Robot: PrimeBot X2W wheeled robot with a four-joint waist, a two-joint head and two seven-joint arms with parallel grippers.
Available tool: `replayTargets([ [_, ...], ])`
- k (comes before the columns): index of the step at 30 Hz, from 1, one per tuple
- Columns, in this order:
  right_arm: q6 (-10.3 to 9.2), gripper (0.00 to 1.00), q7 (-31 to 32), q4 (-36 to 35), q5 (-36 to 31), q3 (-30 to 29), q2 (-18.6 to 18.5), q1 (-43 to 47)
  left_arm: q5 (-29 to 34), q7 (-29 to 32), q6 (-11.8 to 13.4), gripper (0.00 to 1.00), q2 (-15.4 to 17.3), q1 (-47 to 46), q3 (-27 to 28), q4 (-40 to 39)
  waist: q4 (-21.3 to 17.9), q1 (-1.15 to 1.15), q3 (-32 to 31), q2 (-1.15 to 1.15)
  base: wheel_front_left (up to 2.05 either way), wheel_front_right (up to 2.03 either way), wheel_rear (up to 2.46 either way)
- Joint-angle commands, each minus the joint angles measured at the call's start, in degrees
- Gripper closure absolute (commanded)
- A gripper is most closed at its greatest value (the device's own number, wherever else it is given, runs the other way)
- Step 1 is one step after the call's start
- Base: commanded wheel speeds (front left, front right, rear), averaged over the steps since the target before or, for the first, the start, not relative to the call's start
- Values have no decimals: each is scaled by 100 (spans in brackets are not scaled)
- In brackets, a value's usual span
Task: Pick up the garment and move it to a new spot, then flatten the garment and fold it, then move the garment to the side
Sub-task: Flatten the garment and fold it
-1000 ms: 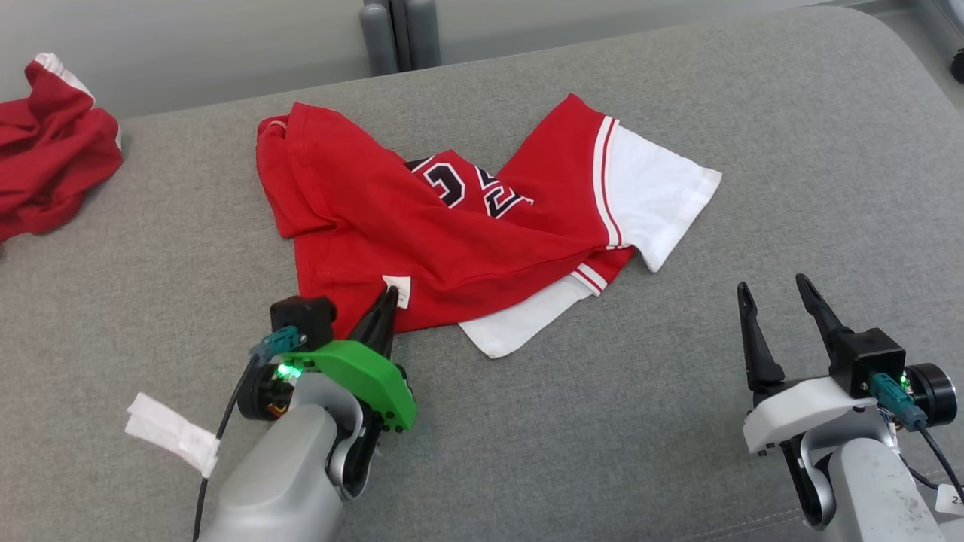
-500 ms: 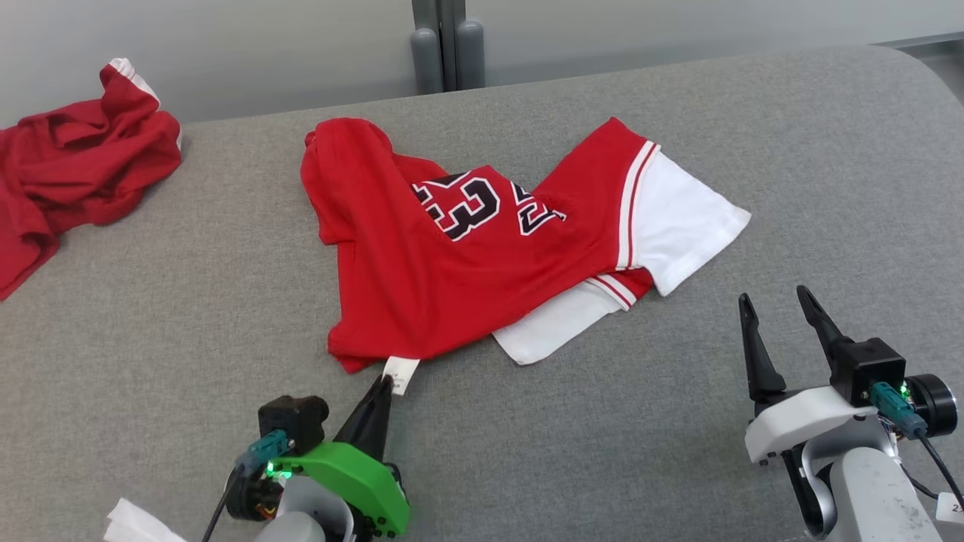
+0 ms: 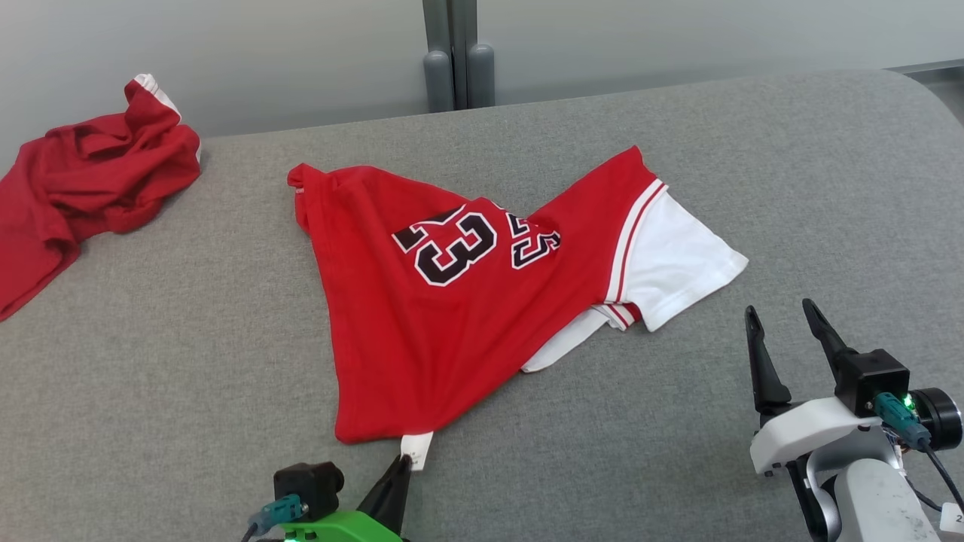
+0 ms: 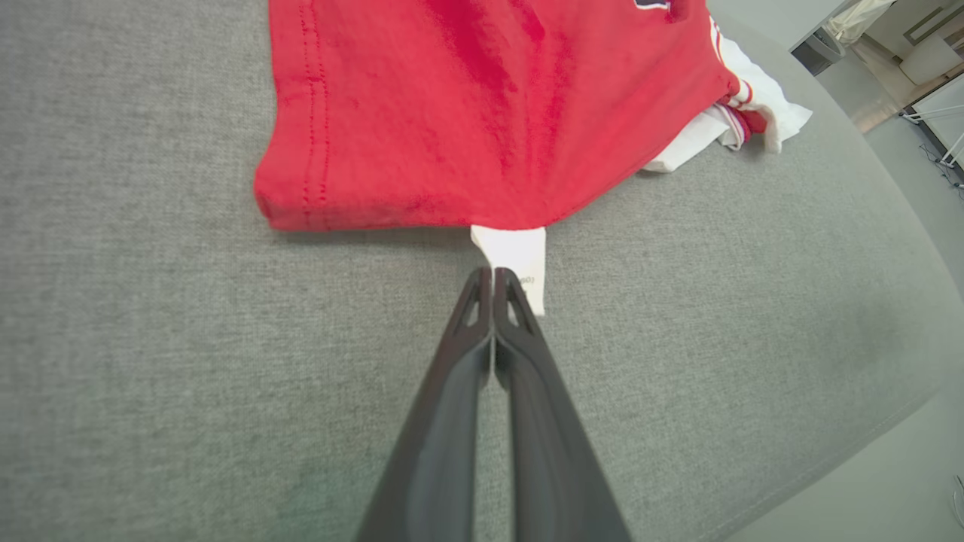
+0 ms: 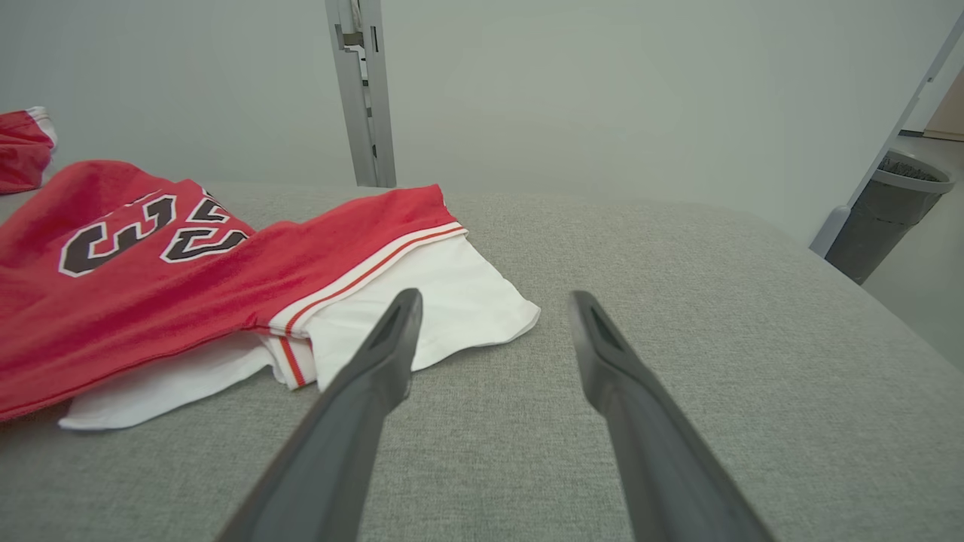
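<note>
Garment (image 3: 422, 339) drawn out flatter; left pincer (image 4: 493, 272) clamps only white tag (image 4: 512, 245); right pincer (image 3: 783, 324) wide. Risk: tag slips or tears.

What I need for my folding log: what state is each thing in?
red jersey: lying unfolded, wrinkled, number up.
left gripper: shut on the white tag.
white tag: pinched at the jersey's hem.
right gripper: open, empty.
other red garment: crumpled, far left.
</note>
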Motion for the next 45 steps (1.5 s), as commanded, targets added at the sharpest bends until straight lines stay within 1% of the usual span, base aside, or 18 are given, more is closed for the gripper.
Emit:
replayTargets([
  [1, -11, 0, -12, 19, -11, 0, -19, 31, -32, 15, -24, 93, -3, 84, -9, 52, -3, 0, -20, 0, 0, 0, 0],
  [2, -11, 0, -12, 21, -15, 6, -18, 20, -16, -33, -24, 55, -9, 87, -11, 88, -3, 0, -36, 0, 0, 0, 0],
  [3, -11, 0, -12, 25, -19, 12, -19, 16, 5, -85, -28, 4, -15, 91, -10, 121, -2, 0, -54, 0, 0, 0, 0],
  [4, -11, 0, -12, 28, -22, 18, -18, 18, 25, -137, -25, 0, -22, 96, 0, 162, 0, 0, -76, 0, 0, 0, 0],
  [9, -11, 0, -12, 32, -26, 18, -19, 88, 167, -537, -84, 0, 24, -16, 73, 230, 32, 0, -202, 0, 0, 0, 0],
  [13, -11, 0, -12, -2, -55, -2, -19, 113, 424, -861, -45, 0, 171, -170, 213, 177, 71, 0, -295, 0, 0, 0, 0],
  [15, -11, 0, -12, -12, -61, -1, -19, 116, 623, -982, -14, 0, 214, -258, 339, 98, 89, 0, -343, 0, 0, 0, 0],
  [19, -11, 0, -12, -28, -117, 50, -18, 85, 960, -1076, -37, 0, 147, -350, 772, -107, 101, 0, -453, 0, 0, 0, 0],
  [24, -11, 0, -12, -34, -99, 132, -18, 71, 1440, -1059, -141, 0, -59, -148, 1345, -203, 73, 0, -548, 0, 0, 0, 0],
  [33, -11, 0, -12, 14, 214, 228, -19, 152, 1862, -1062, -562, 0, -632, 312, 2192, -39, 41, 0, -634, 0, 0, 0, 0],
  [39, -11, 0, -12, 88, 368, 321, -19, 202, 2130, -1062, -817, 0, -879, 548, 2553, 110, 48, 0, -660, 0, 0, 0, 0],
  [45, -11, 0, -12, 162, 457, 403, -19, 240, 2304, -1062, -975, 0, -1011, 601, 2754, 237, 63, 0, -693, 0, 0, 0, 0],
])
